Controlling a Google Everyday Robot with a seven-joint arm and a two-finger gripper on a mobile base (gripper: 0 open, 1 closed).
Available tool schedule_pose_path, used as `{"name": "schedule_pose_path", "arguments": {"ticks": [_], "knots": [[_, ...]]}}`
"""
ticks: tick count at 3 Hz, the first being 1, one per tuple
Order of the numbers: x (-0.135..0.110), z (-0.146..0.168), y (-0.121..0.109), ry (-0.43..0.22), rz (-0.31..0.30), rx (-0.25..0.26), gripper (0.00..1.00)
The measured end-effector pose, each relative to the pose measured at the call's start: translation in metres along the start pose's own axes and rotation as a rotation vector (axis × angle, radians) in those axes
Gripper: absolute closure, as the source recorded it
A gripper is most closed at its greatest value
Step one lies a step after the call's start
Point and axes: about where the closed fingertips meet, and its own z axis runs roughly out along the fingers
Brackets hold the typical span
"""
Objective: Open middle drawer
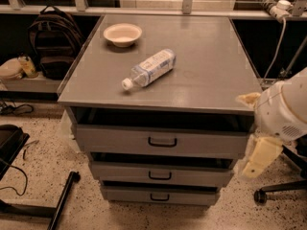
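Cream-coloured gripper on a white rounded arm: hangs off the front right corner of the grey metal desk, just beside the taller top drawer; spread wide open. Wide shallow grey metal middle drawer, black loop handle: second of three, lower left of the gripper. On the desk: clear plastic bottle lying on its side, white bowl.

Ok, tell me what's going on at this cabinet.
A one-armed robot is set to open the middle drawer of the grey cabinet. Its claw hangs beside the cabinet's front right corner, clear of every handle. The middle drawer's black handle is not grasped yet. On top, a plastic bottle lies on its side and a bowl sits near the back left.
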Motion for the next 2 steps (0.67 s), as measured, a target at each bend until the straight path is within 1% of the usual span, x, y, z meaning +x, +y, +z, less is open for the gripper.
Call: {"name": "schedule_pose_path", "arguments": {"ticks": [1, 2], "knots": [[0.007, 0.036, 0.02, -0.043, -0.007, -0.004, 0.0], [0.02, 0.08, 0.041, -0.063, 0.01, -0.031, 0.0]]}}
